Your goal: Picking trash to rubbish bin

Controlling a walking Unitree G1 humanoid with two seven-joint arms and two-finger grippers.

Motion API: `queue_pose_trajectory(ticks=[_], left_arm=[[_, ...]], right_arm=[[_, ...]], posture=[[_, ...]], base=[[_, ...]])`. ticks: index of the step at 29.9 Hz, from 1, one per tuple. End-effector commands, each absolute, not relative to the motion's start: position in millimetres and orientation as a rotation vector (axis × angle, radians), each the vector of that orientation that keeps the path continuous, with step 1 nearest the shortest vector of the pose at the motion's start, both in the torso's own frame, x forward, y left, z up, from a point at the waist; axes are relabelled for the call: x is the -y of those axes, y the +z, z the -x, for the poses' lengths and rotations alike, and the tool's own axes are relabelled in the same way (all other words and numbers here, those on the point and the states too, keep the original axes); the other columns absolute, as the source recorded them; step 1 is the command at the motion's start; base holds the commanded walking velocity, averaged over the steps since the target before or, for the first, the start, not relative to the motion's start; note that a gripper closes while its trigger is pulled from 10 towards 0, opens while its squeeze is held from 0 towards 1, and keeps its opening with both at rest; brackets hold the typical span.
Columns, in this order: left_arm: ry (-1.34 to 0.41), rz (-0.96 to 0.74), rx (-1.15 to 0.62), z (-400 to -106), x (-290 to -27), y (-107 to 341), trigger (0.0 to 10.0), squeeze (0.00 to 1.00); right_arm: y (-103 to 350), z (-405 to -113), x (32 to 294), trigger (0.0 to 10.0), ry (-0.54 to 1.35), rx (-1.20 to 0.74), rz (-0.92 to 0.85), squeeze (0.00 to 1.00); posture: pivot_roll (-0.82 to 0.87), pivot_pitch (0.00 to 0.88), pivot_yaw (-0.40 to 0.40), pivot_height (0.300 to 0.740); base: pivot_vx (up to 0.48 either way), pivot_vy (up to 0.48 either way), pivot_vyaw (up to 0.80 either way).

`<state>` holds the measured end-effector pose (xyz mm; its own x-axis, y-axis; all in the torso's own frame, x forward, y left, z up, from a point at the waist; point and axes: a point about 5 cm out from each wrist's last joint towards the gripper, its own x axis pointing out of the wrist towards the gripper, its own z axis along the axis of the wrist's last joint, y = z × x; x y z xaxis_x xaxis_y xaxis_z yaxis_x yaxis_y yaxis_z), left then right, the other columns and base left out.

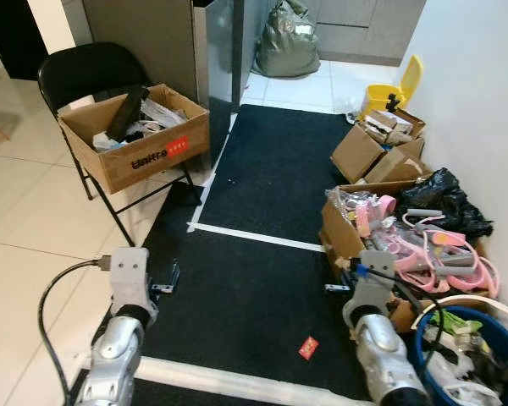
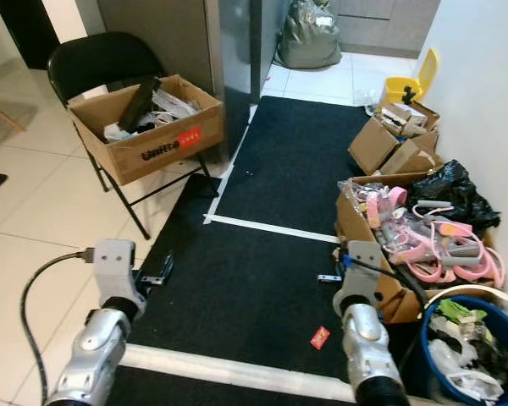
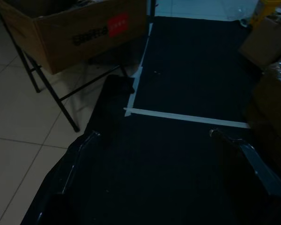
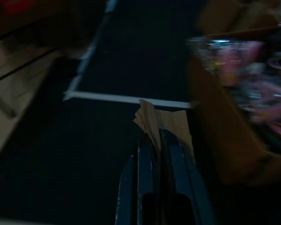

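Note:
My right gripper (image 4: 154, 135) is shut on a torn scrap of brown cardboard (image 4: 163, 120), which sticks out past the fingertips. It hovers low over the black mat (image 1: 262, 296), beside an open box. The blue rubbish bin (image 1: 422, 342), holding trash, stands at the near right, close to my right arm. A small red wrapper (image 1: 308, 347) lies on the mat between my arms. My left gripper (image 3: 152, 136) is open and empty, hanging over the mat's left edge (image 1: 165, 283).
A cardboard box (image 1: 135, 135) of clutter rests on a black folding chair (image 1: 89, 72) at the left. At the right wall are an open box of pink items (image 1: 406, 241), a black bag (image 1: 444, 194), small boxes (image 1: 377, 144) and a yellow container (image 1: 389, 91). A green bag (image 1: 286, 42) sits at the back.

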<state>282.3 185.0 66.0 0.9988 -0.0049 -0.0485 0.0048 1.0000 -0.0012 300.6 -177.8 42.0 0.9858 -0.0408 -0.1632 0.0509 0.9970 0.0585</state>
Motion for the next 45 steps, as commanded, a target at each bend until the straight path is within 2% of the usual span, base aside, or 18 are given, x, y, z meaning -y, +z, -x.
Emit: queue_pose_trajectory(ticks=[1,45], left_arm=[[-0.007,-0.005,-0.074,-279.3,-185.6,61.4,10.0,0.0],[-0.006,-0.006,-0.061,-280.1,-183.8,63.8,10.0,0.0]], right_arm=[[38.1,-297.6,185.8,10.0,-0.073,-0.185,-0.058,0.0],[42.2,-301.7,183.3,10.0,-0.067,-0.174,-0.06,0.0]], posture=[[0.05,0.136,0.008,0.74],[0.05,0.134,0.005,0.74]], base=[[0.315,0.0,0.0],[0.31,0.0,0.0]])
